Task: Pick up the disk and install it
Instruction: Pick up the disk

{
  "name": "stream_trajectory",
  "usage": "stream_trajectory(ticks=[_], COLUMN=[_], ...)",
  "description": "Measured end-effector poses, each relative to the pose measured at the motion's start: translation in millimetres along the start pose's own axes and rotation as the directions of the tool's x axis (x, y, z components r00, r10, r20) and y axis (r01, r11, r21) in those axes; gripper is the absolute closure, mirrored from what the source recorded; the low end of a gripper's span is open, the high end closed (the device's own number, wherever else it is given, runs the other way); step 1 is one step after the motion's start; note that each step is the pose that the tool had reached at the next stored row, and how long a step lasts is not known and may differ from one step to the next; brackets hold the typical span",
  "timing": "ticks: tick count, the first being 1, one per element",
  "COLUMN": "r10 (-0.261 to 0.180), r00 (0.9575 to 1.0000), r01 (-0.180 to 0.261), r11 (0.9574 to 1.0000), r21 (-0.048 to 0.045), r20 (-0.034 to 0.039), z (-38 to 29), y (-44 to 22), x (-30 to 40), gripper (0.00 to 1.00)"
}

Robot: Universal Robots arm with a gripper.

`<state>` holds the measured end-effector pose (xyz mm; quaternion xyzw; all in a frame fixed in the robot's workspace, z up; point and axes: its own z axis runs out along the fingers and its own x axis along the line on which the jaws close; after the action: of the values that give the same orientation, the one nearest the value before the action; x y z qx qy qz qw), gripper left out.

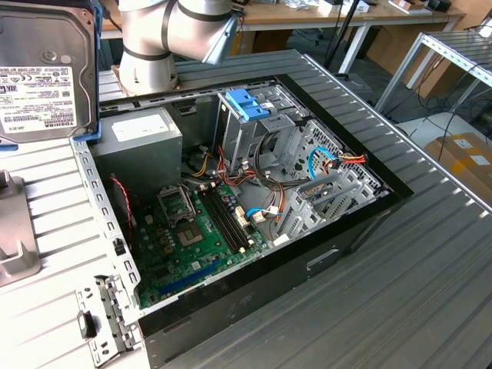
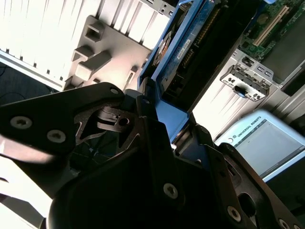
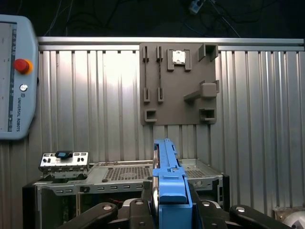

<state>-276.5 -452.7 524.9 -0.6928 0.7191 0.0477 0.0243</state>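
Note:
The disk [image 1: 42, 77] is a silver-grey hard drive with a pale label and a blue bracket. It hangs high at the exterior view's left, beyond the open computer case [image 1: 361, 231]. In the first wrist view its blue-edged side [image 3: 167, 162] stands upright between the black fingers [image 3: 138, 212] of my gripper [image 3: 169, 207], which is shut on it. The second wrist view shows the same hold, with the disk [image 2: 190, 43] rising out of the gripper [image 2: 176, 143]. The drive cage with its light-blue latch [image 1: 250, 104] sits at the far side of the case.
Inside the case are a grey power-supply box [image 1: 138, 134], a green motherboard [image 1: 192, 238] and loose cables [image 1: 323, 161]. A grey holder plate [image 3: 178, 86] lies on the ribbed metal table [image 1: 430, 292]. A teach pendant [image 3: 14, 76] rests beside the case. The arm's silver link [image 1: 184, 27] is behind the case.

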Motion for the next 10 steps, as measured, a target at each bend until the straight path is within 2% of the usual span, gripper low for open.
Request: stream_trajectory(ticks=[10], r10=[0.000], r00=[1.0000], r01=[0.000], r11=[1.0000], r21=[-0.0002], r20=[-0.0001], z=[-0.4], y=[-4.0], x=[2.0], gripper=[0.63])
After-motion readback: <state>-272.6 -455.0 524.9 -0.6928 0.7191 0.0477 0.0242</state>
